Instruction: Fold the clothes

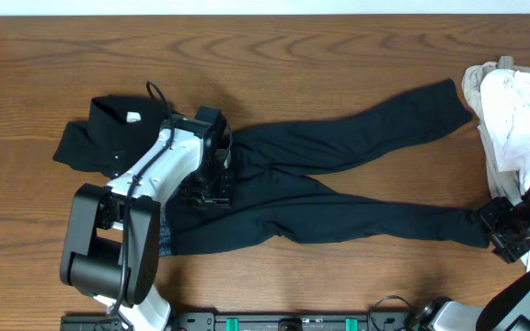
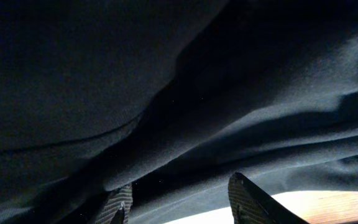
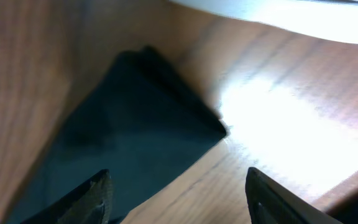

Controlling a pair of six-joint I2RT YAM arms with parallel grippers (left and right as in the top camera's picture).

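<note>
Under the left claw (image 2: 182, 210), fingers (image 2: 253, 200) spread apart, lies the upper part of the long, dark navy-black soft trousers (image 1: 339, 175), flat on the brown wooden bench (image 1: 339, 55). Just ahead of the right claw (image 3: 179, 202), also spread, is the near leg's hem (image 3: 135, 124), not yet pinched. We'd take both cloth layers at the hem, lift low and carry it waistward while the left claw pins the cloth.

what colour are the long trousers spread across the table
Dark navy, almost black: the trousers show best in the overhead view.
</note>
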